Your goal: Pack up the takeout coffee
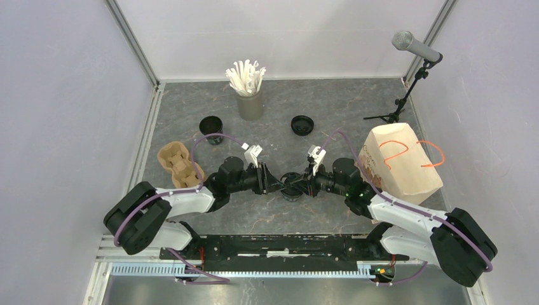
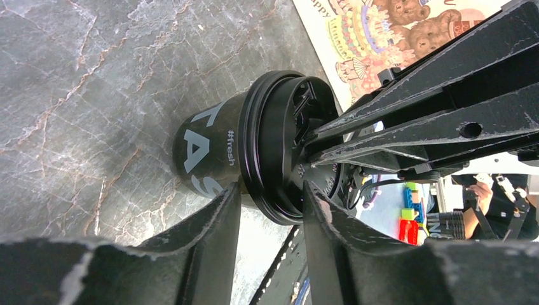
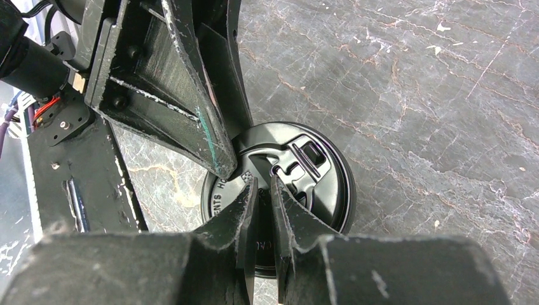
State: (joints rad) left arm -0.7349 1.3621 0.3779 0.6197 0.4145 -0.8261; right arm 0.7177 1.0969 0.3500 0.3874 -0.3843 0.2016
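The lidded cup (image 2: 206,152) stands upright on the table (image 1: 330,108) just near of centre, between the two grippers. The left gripper (image 2: 270,187) comes in from 9 o'clock, half closed over the rim of the cup's lid (image 3: 311,168): one finger (image 2: 318,216) is on the lid's top, the other against the wall just under the rim. The right gripper (image 3: 262,190) comes in from 3 o'clock with its jaws narrow and its tips on the lid's top. Whether they pinch anything I cannot tell.

From this cup, an open cup (image 1: 211,129) stands at 10 o'clock, a loose lid (image 1: 301,125) at 12, straws in a grey cup (image 1: 250,105) at 11, a carrier (image 1: 180,164) at 9, a paper bag (image 1: 399,162) at 3 and a microphone (image 1: 416,46) at 1.
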